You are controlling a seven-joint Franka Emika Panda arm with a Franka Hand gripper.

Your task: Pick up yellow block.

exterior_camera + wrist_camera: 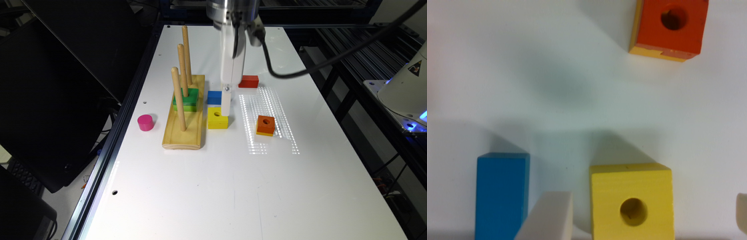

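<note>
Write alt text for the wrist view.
The yellow block with a round hole sits below and between two pale fingertips of the open gripper. A blue block lies beside it and an orange holed block farther off on the white table.

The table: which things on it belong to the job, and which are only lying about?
For the job:
yellow block
gripper, open above it

Lying about:
blue block
orange block
red block
pink cylinder
peg board with green block
</note>
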